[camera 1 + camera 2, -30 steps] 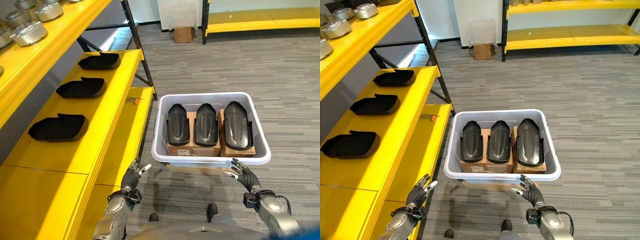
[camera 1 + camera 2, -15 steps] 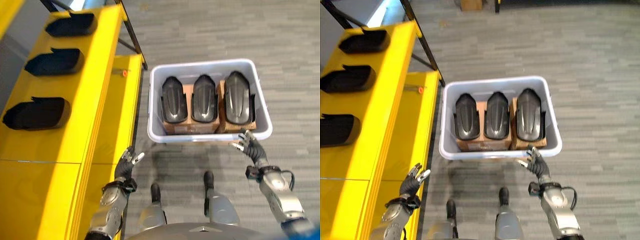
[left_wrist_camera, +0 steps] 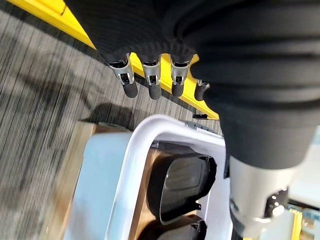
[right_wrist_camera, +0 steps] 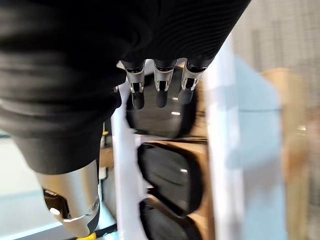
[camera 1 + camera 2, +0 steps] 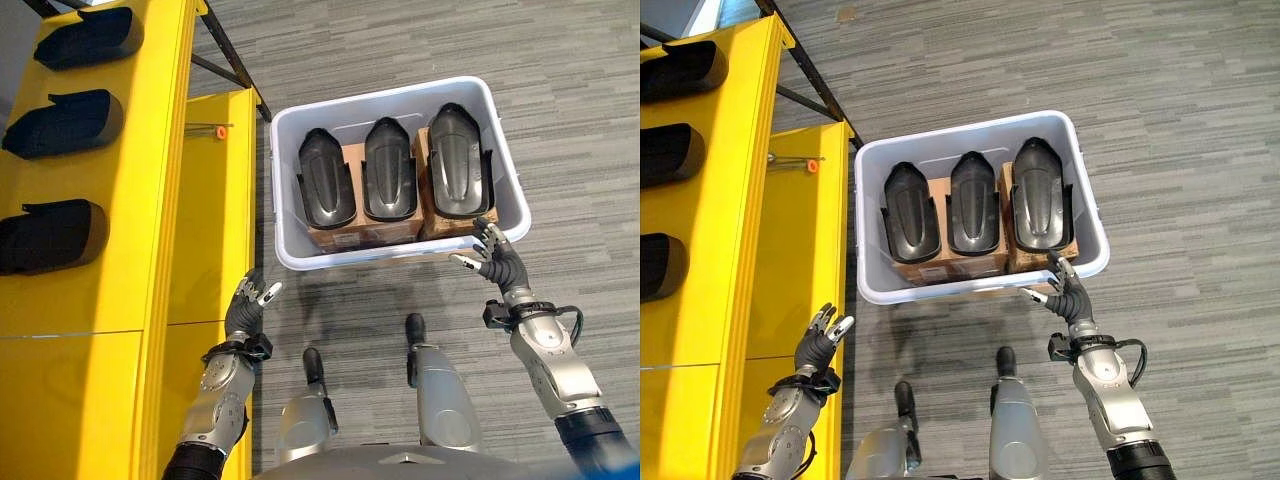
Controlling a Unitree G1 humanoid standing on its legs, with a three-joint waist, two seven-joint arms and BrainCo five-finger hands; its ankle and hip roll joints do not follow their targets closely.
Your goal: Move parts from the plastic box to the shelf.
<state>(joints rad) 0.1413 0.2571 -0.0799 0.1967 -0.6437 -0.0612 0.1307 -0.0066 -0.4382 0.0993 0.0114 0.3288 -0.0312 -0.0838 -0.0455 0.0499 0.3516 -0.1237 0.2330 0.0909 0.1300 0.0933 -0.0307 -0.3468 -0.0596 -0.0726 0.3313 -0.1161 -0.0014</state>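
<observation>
Camera now pitched further down. Right hand (image 5: 492, 258), fingers relaxed and holding nothing, is open by plastic box (image 5: 500, 150) near rim; left hand (image 5: 246, 305) slack, idle by shelf (image 5: 215, 250). Parts (image 5: 389, 180) untouched: grasp pending

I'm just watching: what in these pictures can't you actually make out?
- What the cardboard boxes hold: in the head views the three black parts lie over them in the plastic box.
- The nearest black part on the shelf: the head views' left edge cuts it off.
- The small orange-tipped item on the shelf: too small to identify.
- Whether the right hand touches the plastic box's rim: the right wrist view is too blurred.
</observation>
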